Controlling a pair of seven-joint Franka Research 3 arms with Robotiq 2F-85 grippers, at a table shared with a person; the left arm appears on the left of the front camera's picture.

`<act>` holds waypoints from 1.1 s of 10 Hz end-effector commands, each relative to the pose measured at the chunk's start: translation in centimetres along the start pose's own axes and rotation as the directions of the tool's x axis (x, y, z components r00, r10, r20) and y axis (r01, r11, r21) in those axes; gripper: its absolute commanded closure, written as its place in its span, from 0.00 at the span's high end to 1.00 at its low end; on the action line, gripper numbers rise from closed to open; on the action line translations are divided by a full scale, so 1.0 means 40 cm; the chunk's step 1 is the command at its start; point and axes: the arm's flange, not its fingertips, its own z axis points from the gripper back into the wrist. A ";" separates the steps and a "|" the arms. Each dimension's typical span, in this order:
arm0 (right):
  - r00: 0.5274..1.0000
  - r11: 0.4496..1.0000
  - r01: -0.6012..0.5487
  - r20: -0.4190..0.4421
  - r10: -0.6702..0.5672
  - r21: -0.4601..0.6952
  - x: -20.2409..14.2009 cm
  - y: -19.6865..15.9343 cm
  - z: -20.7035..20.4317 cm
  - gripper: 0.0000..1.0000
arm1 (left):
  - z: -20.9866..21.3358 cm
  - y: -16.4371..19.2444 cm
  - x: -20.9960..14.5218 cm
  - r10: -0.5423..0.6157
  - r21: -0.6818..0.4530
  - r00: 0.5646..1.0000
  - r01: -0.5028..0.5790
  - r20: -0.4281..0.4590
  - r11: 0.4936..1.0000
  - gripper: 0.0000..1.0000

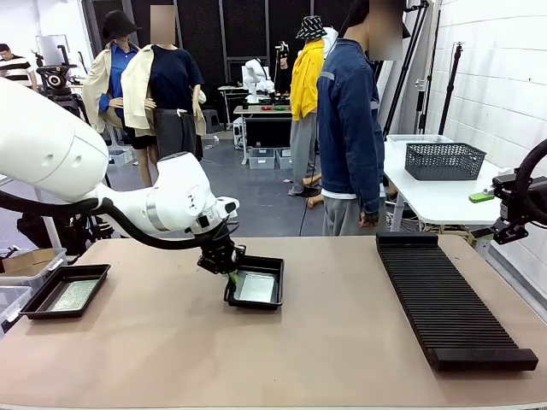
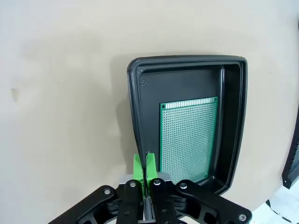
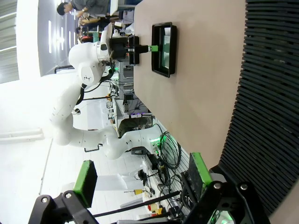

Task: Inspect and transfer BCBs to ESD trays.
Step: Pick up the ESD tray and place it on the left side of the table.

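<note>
My left gripper point(image 2: 144, 171) was pinched fully shut, its green pads point(image 2: 137, 169) pressed together on the left rim of a black tray point(image 2: 187, 65) at the middle of the table point(image 1: 325, 342). I could not tell whether the pads actually gripped the rim or only met at its edge. Inside that tray lay a green board point(image 2: 188, 137), thin and flat, covered in a fine grid of tiny holes, with a pale strip of contacts along its far end; it sat against one long wall, leaving bare black floor on the other side.

My right gripper point(image 3: 140, 175) hung wide open off the table's edge, holding nothing, beside the long ribbed black rack point(image 1: 449, 299).

I counted two trays: the second tray point(image 1: 67, 290) stood at the table's left edge, holding a second board point(image 1: 73, 295).
</note>
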 end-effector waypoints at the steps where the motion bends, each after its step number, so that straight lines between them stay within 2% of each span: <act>1: 1.000 1.000 -0.001 0.002 0.001 -0.003 -0.006 0.004 -0.006 1.00 | 0.025 0.056 -0.018 -0.004 0.017 1.000 0.004 -0.006 1.000 0.00; 5: 1.000 1.000 -0.001 0.002 0.001 -0.003 -0.006 0.004 -0.006 1.00 | 0.056 0.168 0.003 0.033 0.069 0.999 -0.030 -0.042 0.997 0.00; 6: 1.000 1.000 -0.001 0.002 0.001 -0.003 -0.006 0.004 -0.006 1.00 | 0.060 0.194 0.010 0.030 0.044 0.997 -0.027 -0.067 0.999 0.00; 11: 1.000 1.000 -0.001 0.002 0.001 -0.003 -0.006 0.004 -0.006 1.00 | 0.099 0.326 -0.006 0.056 0.086 0.996 -0.051 -0.065 0.995 0.00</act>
